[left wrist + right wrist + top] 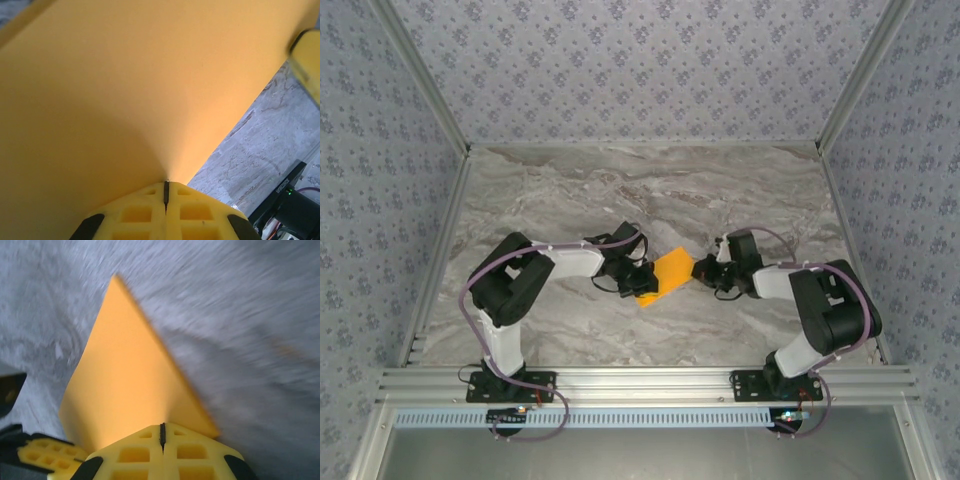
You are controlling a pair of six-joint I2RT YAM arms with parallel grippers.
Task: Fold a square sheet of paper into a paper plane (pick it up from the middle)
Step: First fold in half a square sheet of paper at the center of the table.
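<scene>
The table [620, 190] is a flat top with a grey-and-cream marble pattern, its veins running mostly from side to side. Thin pale metal rails border it on the left, right and far sides. A broader ribbed aluminium rail [640, 380] runs along the near edge (the left arm base [510, 385] and right arm base [775, 385] sit on this rail, not on the marble). Near the middle, the bright-orange square sheet of paper [665, 275] stands tilted over the surface with its lowest corner close to the marble. Whether that corner touches the table cannot be told. In the right wrist view the marble behind the sheet is blurred into grey streaks.
</scene>
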